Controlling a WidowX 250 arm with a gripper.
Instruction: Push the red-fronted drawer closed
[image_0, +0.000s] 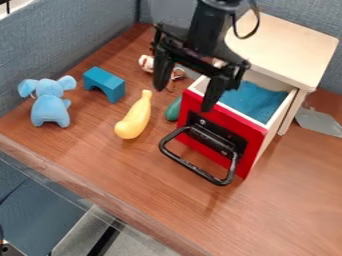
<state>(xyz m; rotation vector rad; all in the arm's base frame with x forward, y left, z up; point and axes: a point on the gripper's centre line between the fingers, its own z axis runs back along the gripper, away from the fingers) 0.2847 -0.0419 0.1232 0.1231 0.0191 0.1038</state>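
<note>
The black gripper (184, 94) hangs at the upper middle, its two fingers spread wide with nothing seen between them. Its right finger is over the red front (220, 134) of a pulled-out drawer, near the front's top edge; I cannot tell whether it touches. The left finger is above the table, close to the top of a yellow squash-shaped toy (135, 117). Inside the drawer is a blue cloth-like lining (252, 101). A black handle (200, 169) juts from the drawer front. Partly hidden beside the drawer lies a dark green object (174, 109).
A blue arch block (104, 84) and a blue elephant plush (50, 103) are at the left. Behind the gripper sits a small pale and brown toy (146, 63). The wooden cabinet (290, 42) stands upper right, a grey flat piece (319, 121) beside it. The table's edge (87, 192) runs lower left.
</note>
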